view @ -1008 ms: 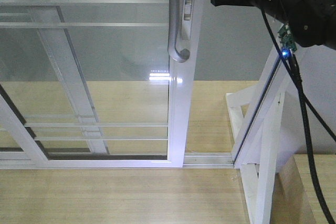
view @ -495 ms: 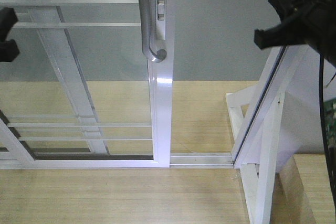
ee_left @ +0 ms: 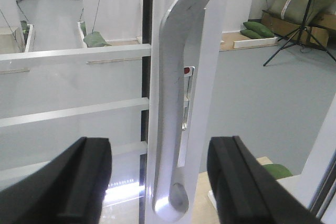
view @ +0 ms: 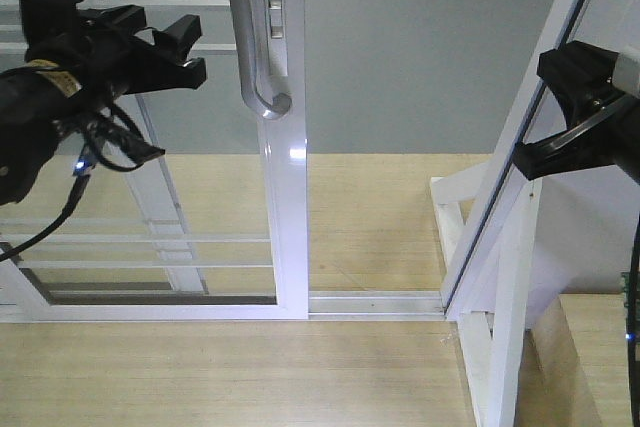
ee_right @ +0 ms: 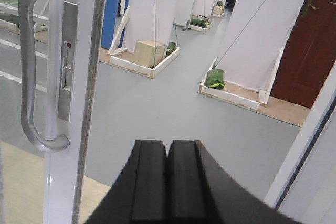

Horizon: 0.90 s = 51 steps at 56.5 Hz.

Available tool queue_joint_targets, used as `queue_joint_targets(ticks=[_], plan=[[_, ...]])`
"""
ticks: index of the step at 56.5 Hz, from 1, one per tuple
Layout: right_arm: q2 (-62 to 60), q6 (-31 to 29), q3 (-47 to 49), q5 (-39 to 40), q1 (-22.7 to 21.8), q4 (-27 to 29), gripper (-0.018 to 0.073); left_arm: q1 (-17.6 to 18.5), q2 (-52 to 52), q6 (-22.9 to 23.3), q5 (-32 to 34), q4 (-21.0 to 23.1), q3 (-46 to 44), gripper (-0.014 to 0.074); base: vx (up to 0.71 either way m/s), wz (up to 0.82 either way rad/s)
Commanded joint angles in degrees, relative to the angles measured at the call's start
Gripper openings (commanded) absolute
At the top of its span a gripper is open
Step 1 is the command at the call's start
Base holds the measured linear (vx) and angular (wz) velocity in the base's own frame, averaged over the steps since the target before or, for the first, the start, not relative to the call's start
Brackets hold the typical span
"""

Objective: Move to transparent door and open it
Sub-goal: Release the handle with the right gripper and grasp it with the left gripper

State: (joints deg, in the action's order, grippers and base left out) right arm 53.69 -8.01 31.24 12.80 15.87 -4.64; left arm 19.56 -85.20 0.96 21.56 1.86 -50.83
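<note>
The transparent door (view: 150, 197) is a glass panel with thin white bars in a glossy white frame. Its stile (view: 285, 197) carries a curved silver handle (view: 246, 37). A gap stands between the stile and the jamb on the right. My left gripper (view: 188, 49) is open, just left of the handle and level with it. In the left wrist view the handle (ee_left: 170, 103) shows between the spread fingers (ee_left: 84, 182) of that gripper (ee_left: 160, 182), untouched. My right gripper (ee_right: 168, 153) is shut on nothing, with the handle (ee_right: 26, 66) far off to its left. It hangs at the right edge (view: 560, 117).
A slanted white wooden support frame (view: 500, 277) stands at the right. The floor track (view: 375, 302) runs across the opening. Beyond lies grey floor (ee_right: 173, 103) with white partitions, green sandbags (ee_right: 214, 78) and a dark red door (ee_right: 307, 40).
The door has slid left, widening the gap. My left arm has come in from the left edge up to the handle. The right gripper has moved right, away from the handle.
</note>
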Motion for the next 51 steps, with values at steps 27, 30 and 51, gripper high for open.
queue_joint_targets(ticks=[27,30,51], plan=[[-0.91,-3.34,1.59,4.28,-0.04,-0.1,-0.0006,0.44,-14.65,1.43,1.94,0.37,-22.89,0.0524,0.0,0.0],[-0.91,-3.34,1.59,4.28,-0.04,-0.1,-0.0006,0.44,-16.12,1.43,1.78,0.37,-24.76,0.0524,0.0,0.0],[-0.91,-3.34,1.59,4.28,-0.04,-0.1,-0.0006,0.19,-23.4,1.01,-3.61,0.37,-34.78,0.0373,0.0,0.0]])
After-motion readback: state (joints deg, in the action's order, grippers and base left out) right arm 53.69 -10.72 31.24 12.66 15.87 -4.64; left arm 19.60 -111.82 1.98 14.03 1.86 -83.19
